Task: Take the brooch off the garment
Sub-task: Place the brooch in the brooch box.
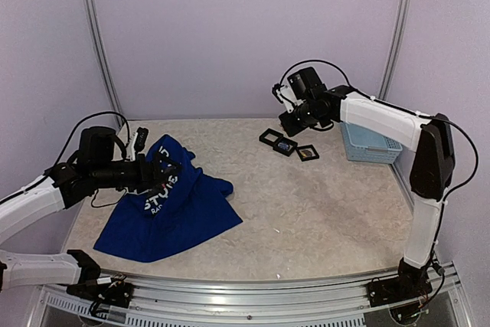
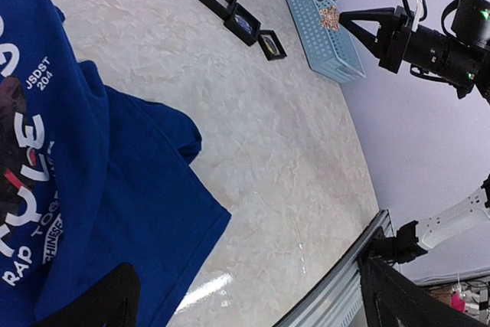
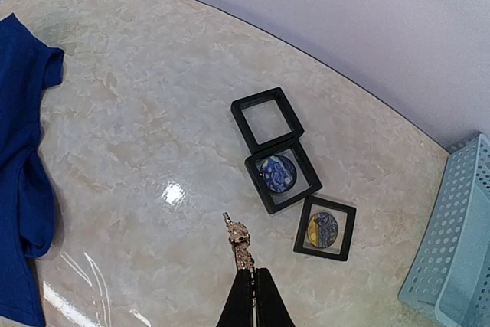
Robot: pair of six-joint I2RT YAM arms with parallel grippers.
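The right tool [image 3: 246, 269] is apparently pinching the brooch [image 3: 238, 235], clear of the garment [image 3: 19, 151]; left tool [image 2: 249, 296] is gaping, empty; set down gently.

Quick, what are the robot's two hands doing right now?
Left gripper: open, holding nothing.
Right gripper: closed on the small golden brooch.

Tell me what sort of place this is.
Most likely a robotics lab test cell: two robot arms bolted to a metal rail at the edge of the table, bare lilac walls enclosing it, and only staged props on top, a blue T-shirt, three black frames and a plastic basket.
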